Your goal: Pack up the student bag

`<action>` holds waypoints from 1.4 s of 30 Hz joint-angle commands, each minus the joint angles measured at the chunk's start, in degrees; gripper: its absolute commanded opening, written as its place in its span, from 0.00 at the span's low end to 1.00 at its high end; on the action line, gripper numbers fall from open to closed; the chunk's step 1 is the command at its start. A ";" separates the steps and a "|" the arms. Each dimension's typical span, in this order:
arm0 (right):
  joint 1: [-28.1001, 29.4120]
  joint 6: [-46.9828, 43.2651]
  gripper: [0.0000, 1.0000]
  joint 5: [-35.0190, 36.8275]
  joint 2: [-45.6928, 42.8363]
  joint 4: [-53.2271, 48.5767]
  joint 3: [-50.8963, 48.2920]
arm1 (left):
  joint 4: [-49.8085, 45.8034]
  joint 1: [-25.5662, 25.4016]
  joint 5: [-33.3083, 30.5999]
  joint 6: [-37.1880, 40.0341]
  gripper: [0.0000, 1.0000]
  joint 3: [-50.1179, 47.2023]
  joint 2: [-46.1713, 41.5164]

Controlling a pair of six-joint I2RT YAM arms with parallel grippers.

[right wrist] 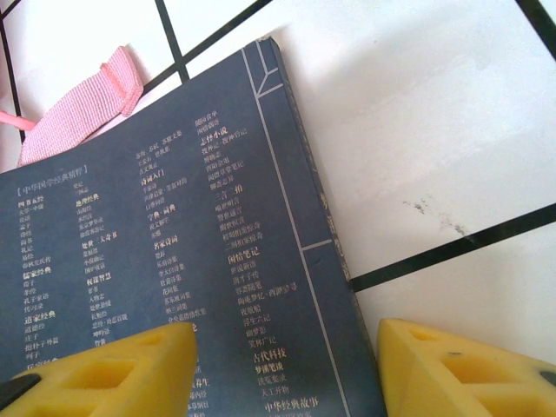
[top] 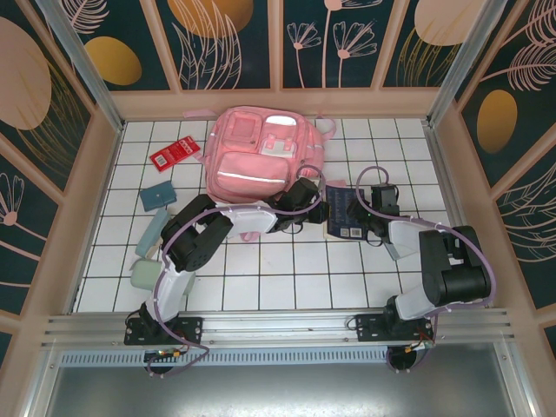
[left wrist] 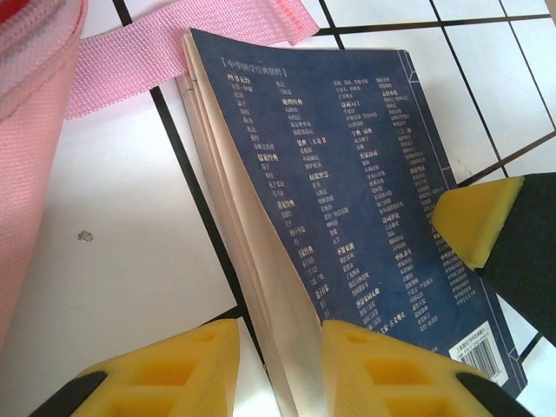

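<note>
Spreading across the whole workspace, the white tiled table [top: 287, 278] carries everything. The student bag [top: 256, 161] lies flat at the far middle of it, pockets facing up, with the left arm reaching in just in front of its near right corner. Just beside that corner lies a dark blue book [top: 346, 217], flat on the tiles with its printed back cover up, between the two arms. The left claw [left wrist: 280, 365] is released: its yellow fingers stand on either side of the book's page edge, and a sliver of white tile shows between the outer finger and the pages. The right claw [right wrist: 282, 347] is also released, its fingers wide apart astride the opposite long edge, one over the cover and one over bare tile. A pink strap [left wrist: 174, 52] from the bag rests at the book's far corner. Well to the left lie a red packet [top: 174, 155] and a teal box [top: 157, 196].
</note>
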 commanded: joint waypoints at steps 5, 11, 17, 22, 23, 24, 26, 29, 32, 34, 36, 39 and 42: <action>1.35 0.94 0.57 -6.80 1.70 0.68 -1.21 | 0.90 -0.12 -0.84 -0.91 0.34 0.18 -0.46; 1.39 0.94 0.57 -6.89 2.06 0.93 -1.21 | 0.69 -0.13 -3.63 -0.66 0.35 -1.78 -4.15; 1.32 1.03 0.58 -7.00 1.99 1.03 -1.29 | 2.28 -0.11 -0.30 -1.16 0.37 -0.62 -2.94; 1.35 0.94 0.57 -6.98 1.93 0.83 -1.25 | -0.33 -0.10 1.71 -0.86 0.37 2.99 2.10; 1.39 0.94 0.58 -6.98 1.85 0.83 -1.25 | -1.03 -0.06 1.33 -0.75 0.37 3.28 2.75; 1.33 0.94 0.58 -7.02 1.85 0.77 -1.21 | -2.00 -0.08 0.50 -0.68 0.37 3.66 3.39; 1.31 0.94 0.57 -7.13 1.78 0.75 -1.13 | -4.27 -0.10 -0.99 -0.25 0.36 4.46 4.42; 1.36 0.94 0.57 -7.15 1.78 0.78 -1.05 | -7.20 -0.11 -3.46 -0.07 0.35 5.19 5.34; 1.35 0.87 0.57 -7.22 1.94 0.66 -0.95 | -8.50 -0.14 -4.78 0.01 0.35 5.17 5.43; 1.38 0.94 0.57 -7.33 1.94 0.70 -0.94 | -9.68 -0.12 -5.24 0.30 0.33 5.71 5.86; 1.32 0.86 0.57 -7.33 1.89 0.55 -0.85 | -9.86 -0.10 -5.32 0.24 0.33 5.56 5.83; 1.38 0.59 0.56 -9.00 1.71 1.44 -1.01 | -9.78 -0.16 -5.69 0.61 0.24 5.28 5.13; 0.92 0.75 0.54 -13.87 1.54 3.95 -1.45 | -8.55 -0.15 -3.25 0.62 0.16 5.11 5.42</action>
